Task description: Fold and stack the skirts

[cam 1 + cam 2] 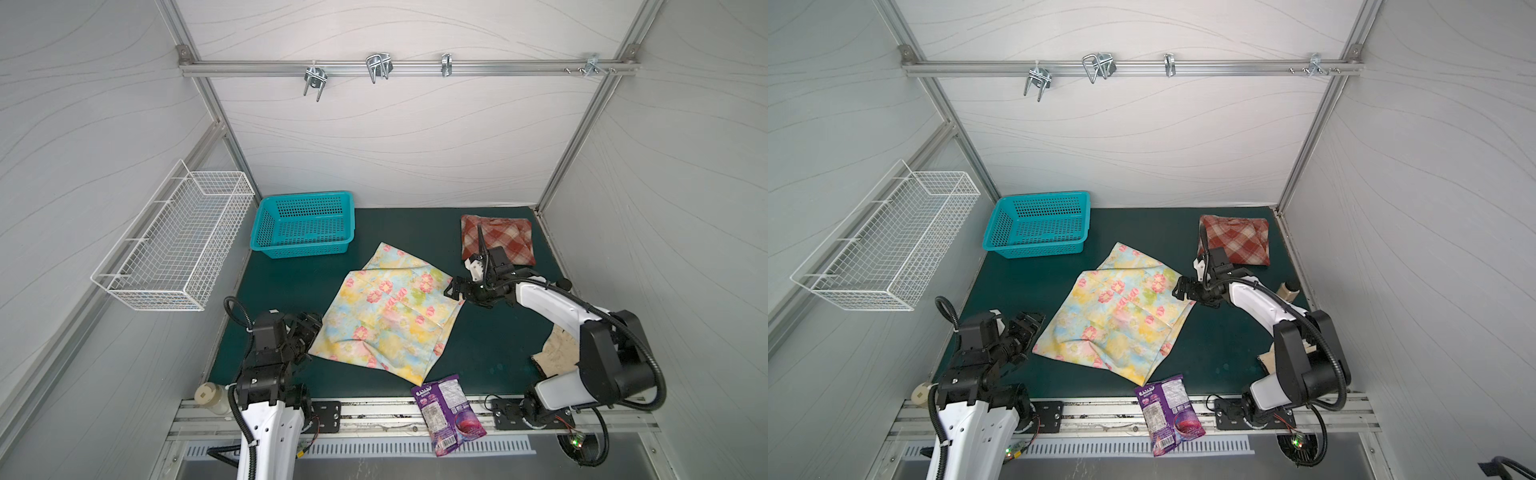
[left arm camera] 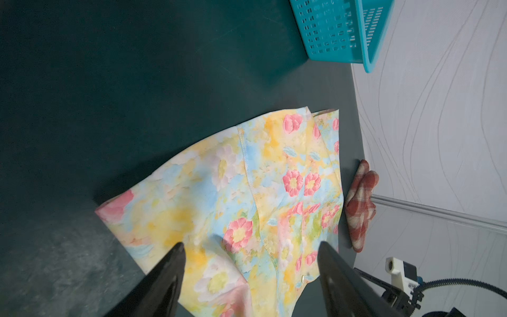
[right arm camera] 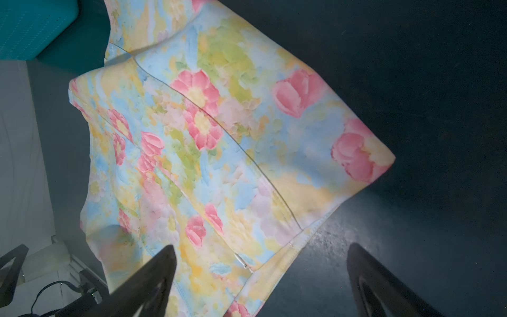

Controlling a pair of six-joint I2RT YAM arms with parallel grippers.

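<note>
**A:** What lies at the centre of the frame, and how is it turned?

**B:** The floral skirt (image 1: 386,307), soft pastel yellow-and-blue cloth with pink flowers. It is spread on the dark green table mat (image 1: 490,345) in both top views. It sits cornerwise. One narrow corner points to the upper centre, just right of the teal perforated plastic basket (image 1: 299,249). The opposite corner points down toward the purple foil snack pouch (image 1: 446,409) at the lower edge. A seam line runs from upper left to lower right. Neither diagonal is plainly the longer.

**A:** And the second garment?

**B:** The plaid skirt (image 1: 498,241), rust-red and cream woven cloth, is a folded oblong at the upper right of the mat. It lies close to the back wall and apart from the floral skirt. Its long axis runs across the frame, left to right.

**A:** The grippers?

**B:** The left gripper (image 1: 313,326), black and two-fingered, stands at the floral skirt's left corner, lower left of centre. In the left wrist view its fingers (image 2: 170,274) are spread wide over the cloth and pinch nothing. The right gripper (image 1: 454,289) stands at the skirt's right corner, right of centre. In the right wrist view its fingers (image 3: 164,260) are likewise wide apart, one over the hem and one over bare mat, with nothing held.

**A:** Other items?

**B:** A white wire basket (image 1: 174,245) hangs on the left wall. A cream knit glove (image 1: 557,353) lies partly hidden under the right arm, at lower right.
</note>
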